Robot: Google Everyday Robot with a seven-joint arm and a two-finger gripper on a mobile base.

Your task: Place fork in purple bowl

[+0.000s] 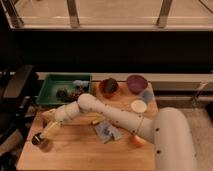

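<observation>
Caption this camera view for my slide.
Gripper low over the table near its left edge, purple bowl far across.

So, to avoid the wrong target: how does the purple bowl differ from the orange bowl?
The purple bowl is deep purple, no contents showing; the orange bowl is reddish-orange with dark contents. The purple bowl stands right of the orange bowl. Both are round, at the back of the table. The gripper is at the left edge, far from both.

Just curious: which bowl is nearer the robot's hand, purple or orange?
The reddish-orange bowl, left of the purple bowl; the hand is by the table's left edge.
</observation>
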